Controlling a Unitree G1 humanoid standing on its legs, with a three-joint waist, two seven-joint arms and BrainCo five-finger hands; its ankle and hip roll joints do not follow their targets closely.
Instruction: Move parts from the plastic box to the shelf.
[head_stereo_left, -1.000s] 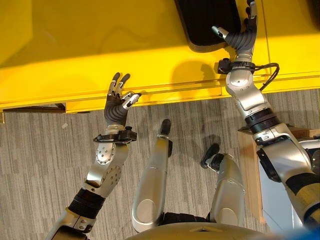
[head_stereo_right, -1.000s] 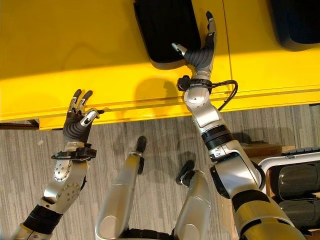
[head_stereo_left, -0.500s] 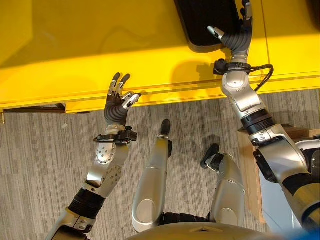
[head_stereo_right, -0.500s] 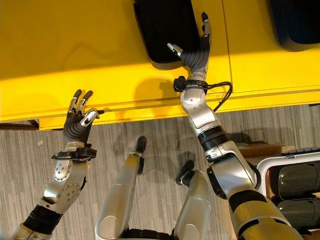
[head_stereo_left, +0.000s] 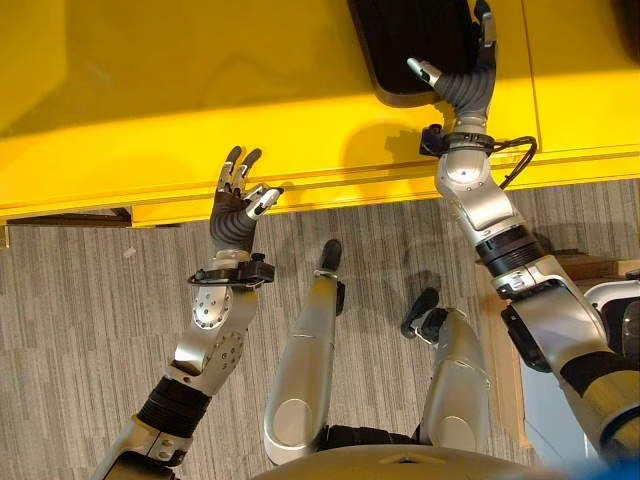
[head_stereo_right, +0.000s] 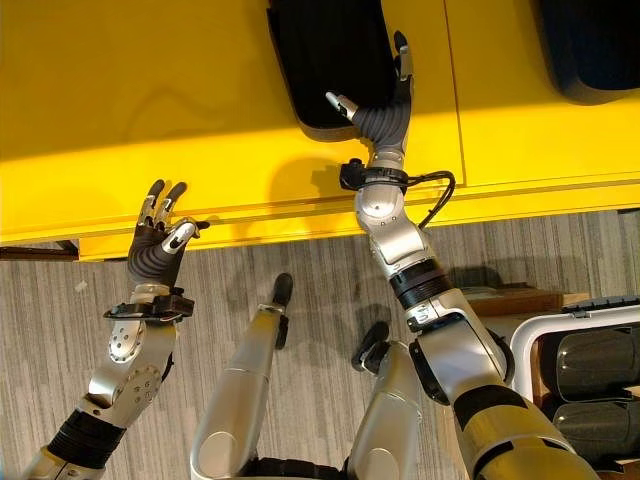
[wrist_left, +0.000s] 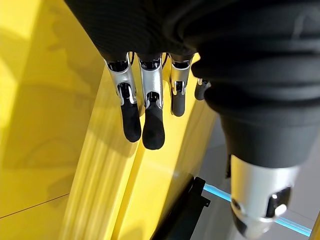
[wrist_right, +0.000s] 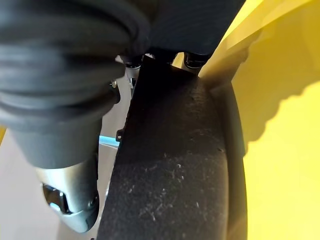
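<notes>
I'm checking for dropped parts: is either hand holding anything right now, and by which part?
The left hand holds nothing, fingers relaxed. The right hand lies against the black part at its near right edge; whether it grips cannot be told.

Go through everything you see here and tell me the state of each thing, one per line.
Black curved moulded part: lying flat on the shelf, right hand against its near corner.
Yellow shelf: carrying the black part.
Right hand: fingers straight along the part's edge, thumb spread, open.
Left hand: raised at the shelf's front edge, open, holding nothing.
</notes>
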